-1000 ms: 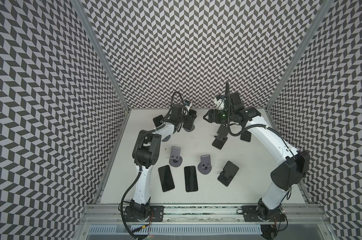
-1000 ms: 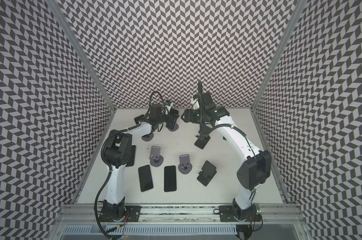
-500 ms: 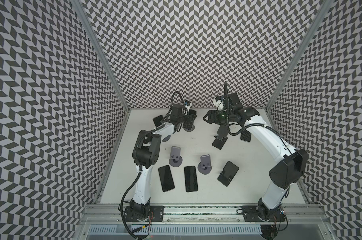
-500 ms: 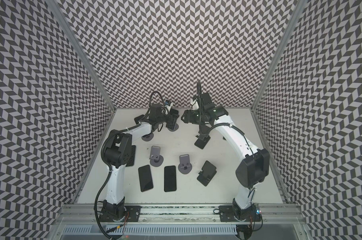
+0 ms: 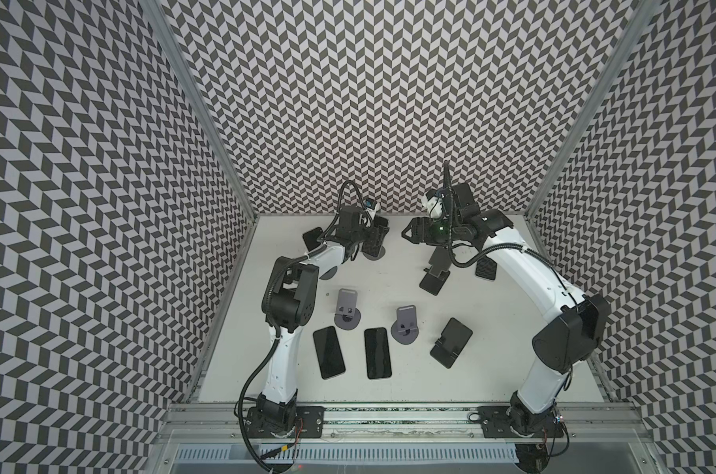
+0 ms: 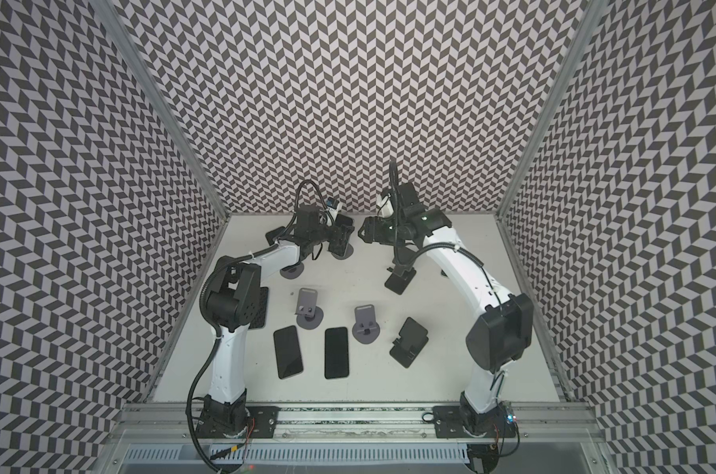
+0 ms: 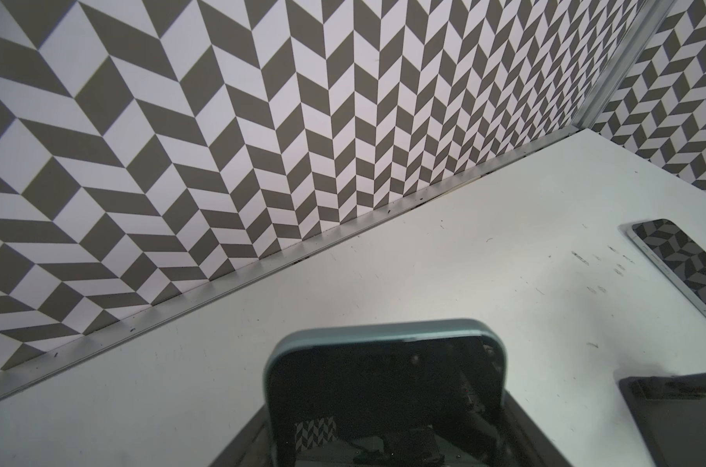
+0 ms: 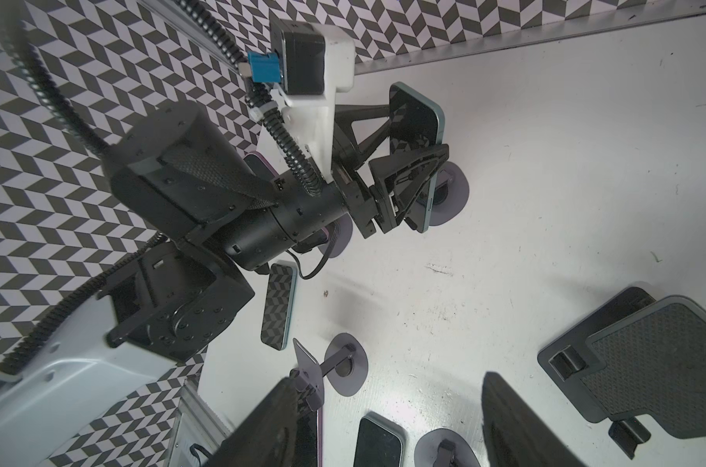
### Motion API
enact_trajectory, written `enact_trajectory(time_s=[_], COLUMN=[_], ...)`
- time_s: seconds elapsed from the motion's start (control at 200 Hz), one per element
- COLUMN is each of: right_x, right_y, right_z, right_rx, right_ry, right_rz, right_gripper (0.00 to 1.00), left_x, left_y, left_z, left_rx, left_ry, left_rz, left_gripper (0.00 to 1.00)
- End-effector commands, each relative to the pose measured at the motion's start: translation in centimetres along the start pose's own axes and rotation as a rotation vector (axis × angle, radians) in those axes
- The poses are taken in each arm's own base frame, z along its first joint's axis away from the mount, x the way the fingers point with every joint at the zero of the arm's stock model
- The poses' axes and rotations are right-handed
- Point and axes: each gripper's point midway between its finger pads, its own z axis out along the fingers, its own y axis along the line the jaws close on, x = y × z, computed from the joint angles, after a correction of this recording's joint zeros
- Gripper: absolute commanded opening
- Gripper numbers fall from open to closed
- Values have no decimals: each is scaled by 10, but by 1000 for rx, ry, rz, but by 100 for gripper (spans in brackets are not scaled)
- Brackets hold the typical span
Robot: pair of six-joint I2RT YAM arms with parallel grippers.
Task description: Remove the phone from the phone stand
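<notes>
At the back of the table (image 5: 512, 369), on the left, the left gripper (image 8: 412, 139) is clamping the phone (image 8: 420, 111) by its long edges. The phone is leaning over the round base of the phone stand (image 8: 454, 202). These views are not showing whether its lower edge is sitting on the stand's ledge or hanging just clear of it. Against the pictures of a second ago, that arm and the phone are showing no visible shift. The grasp is therefore looking settled, while the lift itself is not yet reading as under way. The task is judged to be at the point of drawing the phone up and away. In the left wrist view the phone's top end is filling the lower part of the frame, with bare table beyond it.

Moving right, the right gripper (image 5: 406, 236) is hovering near the stand but apart from it. Its fingers (image 8: 278, 428) are standing spread with nothing between them. Compared with a second ago, its tip is showing no visible shift in either top view. It is perhaps readying to steady the stand, though that is a guess.

Toward the front, a dark phone (image 5: 328, 352) is lying flat near an empty round stand (image 5: 347, 310), both where they were.
</notes>
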Motion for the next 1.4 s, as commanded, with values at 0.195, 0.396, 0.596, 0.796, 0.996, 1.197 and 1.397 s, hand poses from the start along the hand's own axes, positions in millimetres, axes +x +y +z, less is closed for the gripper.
enact_trajectory(time_s=[0.195, 0.396, 0.596, 0.796, 0.996, 1.197, 1.397], right_x=[-12, -11, -8, -6, -5, -4, -5], right_y=[7, 7, 6, 7, 7, 7, 9], right_z=[-1, 0, -1, -2, -2, 3, 6], right_rx=[-17, -22, -21, -29, -32, -41, -48], right_ry=[-34, -30, -29, -30, -29, -17, -11], right_rz=[-29, -23, -21, -18, -13, -12, -12], right_gripper=[70, 70, 70, 70, 70, 70, 71], left_x=[-45, -44, -49, -55, -53, -63, -74], left_y=[-2, 0, -1, 0, 1, -2, -5], left_z=[-17, -17, -19, -20, -20, -23, -28], left_rx=[19, 12, 12, 9, 3, 13, 20], left_ry=[-87, -83, -92, -100, -97, -116, -134], left_rz=[11, 3, -1, -7, -9, -4, 7], left_gripper=[66, 66, 65, 66, 65, 65, 65])
